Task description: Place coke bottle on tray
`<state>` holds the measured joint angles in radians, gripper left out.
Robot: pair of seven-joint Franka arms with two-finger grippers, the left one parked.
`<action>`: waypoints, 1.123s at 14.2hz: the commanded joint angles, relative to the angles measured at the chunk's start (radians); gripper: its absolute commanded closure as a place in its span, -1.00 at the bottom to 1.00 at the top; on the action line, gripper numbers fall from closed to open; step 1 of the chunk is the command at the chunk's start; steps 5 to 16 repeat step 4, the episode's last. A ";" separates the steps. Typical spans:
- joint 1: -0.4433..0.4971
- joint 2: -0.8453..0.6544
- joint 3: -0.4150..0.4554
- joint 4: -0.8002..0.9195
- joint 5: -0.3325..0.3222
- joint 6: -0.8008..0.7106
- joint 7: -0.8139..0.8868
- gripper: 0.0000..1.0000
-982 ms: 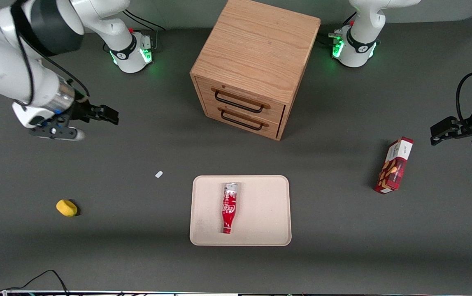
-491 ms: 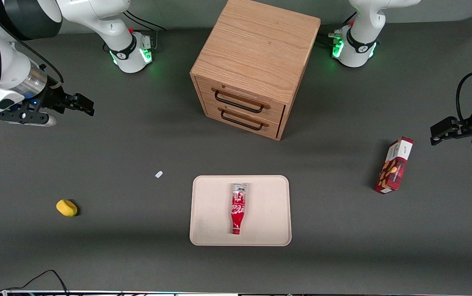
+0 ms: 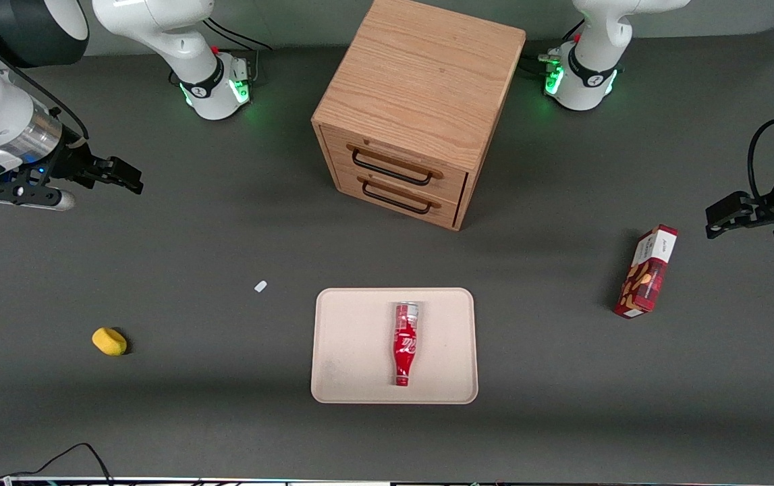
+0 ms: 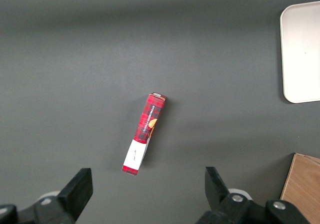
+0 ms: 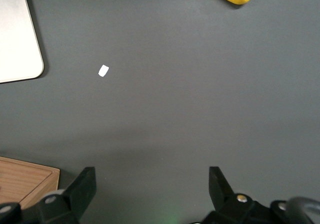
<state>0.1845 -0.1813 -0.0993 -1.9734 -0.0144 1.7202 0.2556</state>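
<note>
The coke bottle (image 3: 405,343), red with a silver base, lies on its side on the beige tray (image 3: 346,351), its red cap pointing toward the front camera. The tray's corner also shows in the right wrist view (image 5: 17,38) and in the left wrist view (image 4: 301,51). My right gripper (image 3: 120,175) is open and empty, raised above the table toward the working arm's end, well away from the tray. In the right wrist view its two fingers (image 5: 82,186) stand wide apart over bare table with nothing between them.
A wooden two-drawer cabinet (image 3: 413,108) stands farther from the front camera than the tray. A red snack box (image 3: 646,271) lies toward the parked arm's end. A yellow object (image 3: 109,341) and a small white scrap (image 3: 260,286) lie toward the working arm's end.
My right gripper has drawn back toward the working arm's end and risen slightly. The coke bottle has rolled sideways across the tray toward the parked arm's end.
</note>
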 commanded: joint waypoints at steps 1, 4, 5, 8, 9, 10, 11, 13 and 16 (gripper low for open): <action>-0.017 0.003 0.013 0.021 -0.001 -0.031 -0.018 -1.00; -0.017 0.003 0.013 0.027 -0.001 -0.043 -0.016 -1.00; -0.017 0.003 0.013 0.027 -0.001 -0.043 -0.016 -1.00; -0.017 0.003 0.013 0.027 -0.001 -0.043 -0.016 -1.00; -0.017 0.003 0.013 0.027 -0.001 -0.043 -0.016 -1.00; -0.017 0.003 0.013 0.027 -0.001 -0.043 -0.016 -1.00; -0.017 0.003 0.013 0.027 -0.001 -0.043 -0.016 -1.00; -0.017 0.003 0.013 0.027 -0.001 -0.043 -0.016 -1.00; -0.017 0.003 0.013 0.027 -0.001 -0.043 -0.016 -1.00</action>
